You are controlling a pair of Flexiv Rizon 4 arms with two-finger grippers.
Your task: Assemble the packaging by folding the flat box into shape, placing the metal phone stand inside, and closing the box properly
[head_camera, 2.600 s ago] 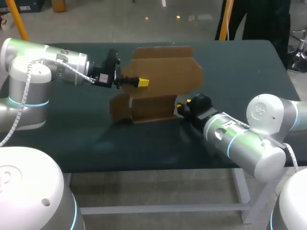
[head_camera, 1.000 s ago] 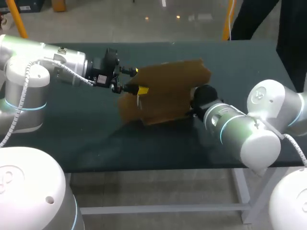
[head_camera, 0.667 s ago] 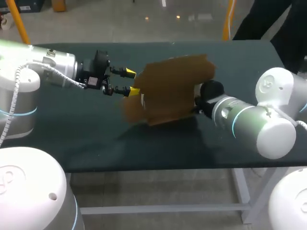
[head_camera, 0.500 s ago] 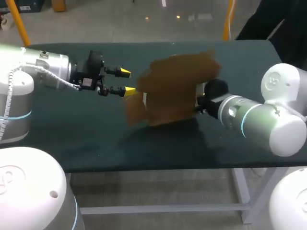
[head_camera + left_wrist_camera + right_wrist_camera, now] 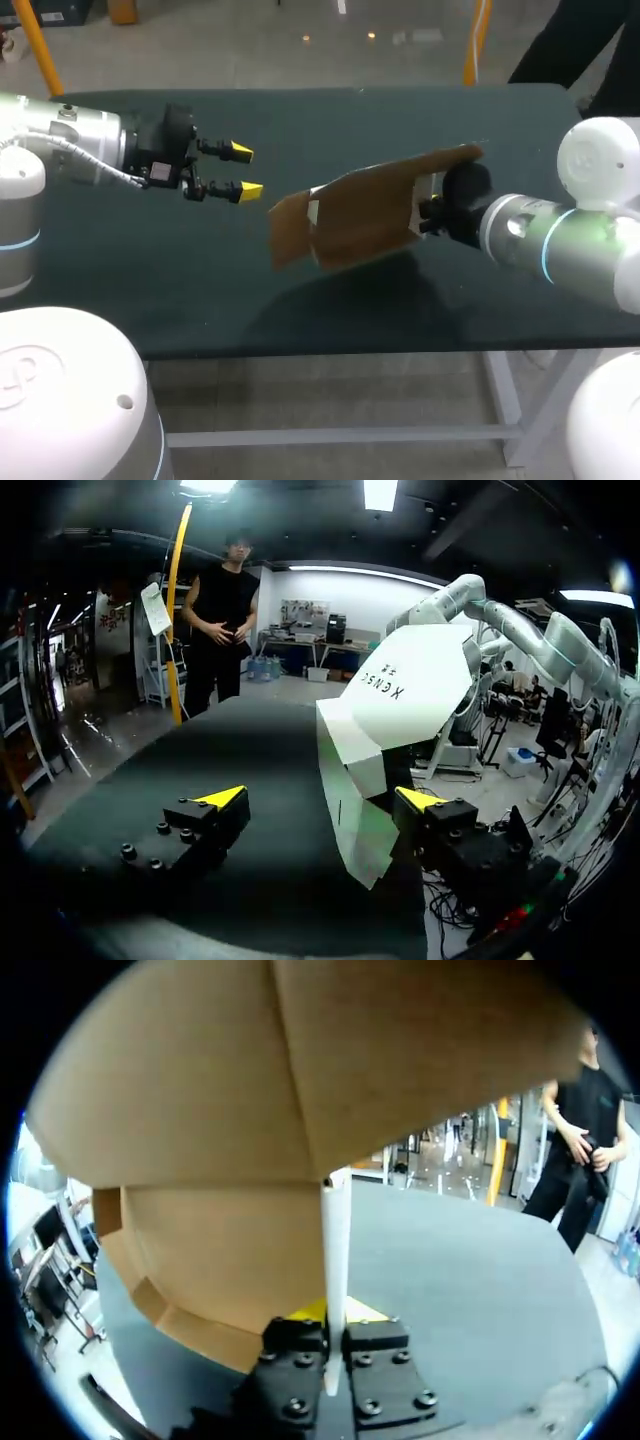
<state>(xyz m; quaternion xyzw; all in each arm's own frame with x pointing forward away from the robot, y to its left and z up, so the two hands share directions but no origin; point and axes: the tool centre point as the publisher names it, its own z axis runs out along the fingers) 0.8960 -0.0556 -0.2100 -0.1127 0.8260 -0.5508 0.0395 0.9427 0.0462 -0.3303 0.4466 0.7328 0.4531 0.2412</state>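
Cardboard box (image 5: 360,212), partly folded and brown on the side I see from above, hangs tilted in the air over the middle of the dark table (image 5: 150,290), resting on nothing as far as I can tell, with its shadow on the surface below. My right arm (image 5: 560,240) comes in from the right and carries it by one end, while my left arm (image 5: 70,150) is over the table's left part, apart from the box. I cannot find the metal phone stand in any view. My worry is the hold: the right gripper (image 5: 428,212) has only a thin edge of one panel, with the whole sheet reaching out away from it. A quick swing or a nudge from the other arm could make the card pivot, slip out, or crease where it is not meant to bend. The loose flaps at the far end point toward my left arm. If I bring that arm in carelessly, a fingertip could catch a flap and bend it the wrong way, or push the half-formed walls flat. In the right wrist view the fingers (image 5: 375,1345) are clamped nearly together on that thin white edge, pressing it from both sides. The left gripper (image 5: 238,170) is spread wide and holds nothing. In its own wrist view the nearest flap shows ahead of the fingers, close to one yellow tip, and I judge it not touching.
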